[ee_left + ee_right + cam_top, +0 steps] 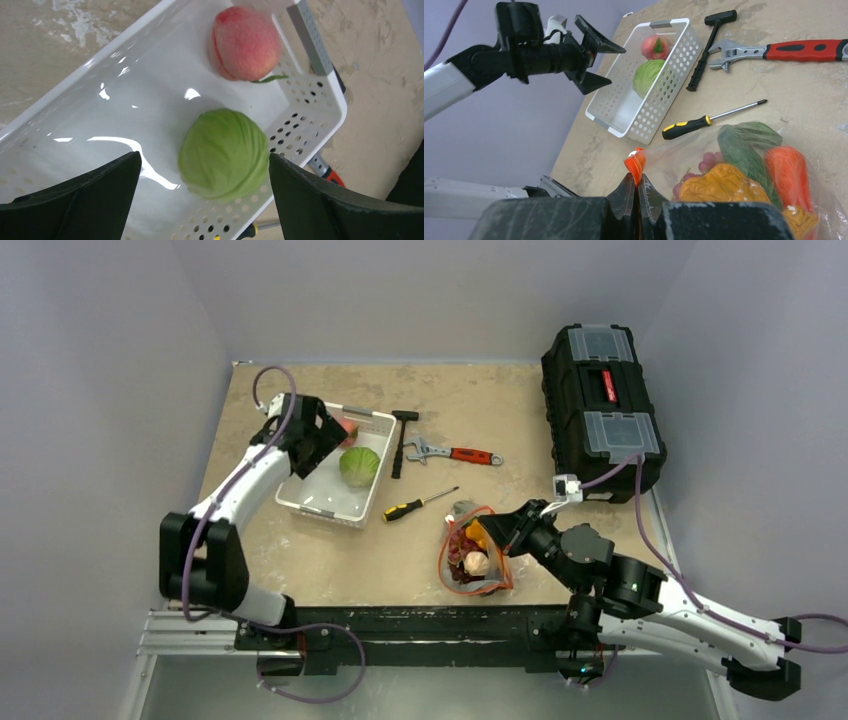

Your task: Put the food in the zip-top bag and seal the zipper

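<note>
A tan table (330, 560) is seen from above, with two robot arms mounted at its near edge. A black toolbox (603, 405) is set at the far right. A white slotted basket (325, 508) is placed at the left, and the left gripper (320, 438) is held just above it, its jaws spread wide with nothing between them.

The clear zip-top bag (475, 560) lies near the front of the table, just beside the right gripper (636, 185). That gripper is pinched tight on the zipper (635, 162), the red-orange strip at the bag's mouth, so that the edge is held up.

Some food has already been bagged: an orange carrot (789, 167), dark grapes (704, 162) and orange bits (719, 185) can be seen through the plastic. A green cabbage (223, 154) and a pink peach (246, 43) lie in the basket, not yet bagged; the cabbage is framed between the open left jaws.

A hammer (402, 440), a red-handled wrench (455, 453) and a screwdriver (420, 505) are scattered between basket and bag.

The task is judged to be partly done: two pieces are left to move, and the mouth appears unsealed.
</note>
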Controlling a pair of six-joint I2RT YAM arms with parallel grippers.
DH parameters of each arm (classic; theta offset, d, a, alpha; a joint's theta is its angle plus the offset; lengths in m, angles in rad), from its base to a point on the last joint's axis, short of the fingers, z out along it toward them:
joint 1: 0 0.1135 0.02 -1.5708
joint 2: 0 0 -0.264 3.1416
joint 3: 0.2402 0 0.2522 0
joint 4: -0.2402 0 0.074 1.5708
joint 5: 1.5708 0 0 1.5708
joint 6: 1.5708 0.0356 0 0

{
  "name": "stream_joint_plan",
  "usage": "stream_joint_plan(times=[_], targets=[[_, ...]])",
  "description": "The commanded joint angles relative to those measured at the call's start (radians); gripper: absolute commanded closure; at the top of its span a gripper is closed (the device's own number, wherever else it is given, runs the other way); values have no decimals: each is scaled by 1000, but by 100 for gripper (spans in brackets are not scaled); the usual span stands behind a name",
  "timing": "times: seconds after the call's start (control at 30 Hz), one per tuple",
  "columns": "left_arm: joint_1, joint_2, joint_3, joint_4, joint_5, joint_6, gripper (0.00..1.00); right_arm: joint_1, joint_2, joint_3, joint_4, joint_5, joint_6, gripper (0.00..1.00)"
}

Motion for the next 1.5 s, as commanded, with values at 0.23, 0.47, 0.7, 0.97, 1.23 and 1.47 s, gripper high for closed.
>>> stream_joint_plan(times=[0.23,0.47,0.7,0.97,1.23,1.47], targets=[[40,366,341,-35,-3,-262,6,1,-34,35,37,36,-11,100],[40,419,304,34,-88,-389,10,1,-24,27,48,31,-5,100],[40,477,281,180,-73,-435,11,1,-2,28,60,21,2,100],[40,498,258,283,-98,-384,26,1,5,29,58,24,10,100],[42,461,193,368,-82,-344,67,1,24,38,67,24,12,100],[41,327,113,380,-88,-286,83,1,42,38,72,12,23,100]])
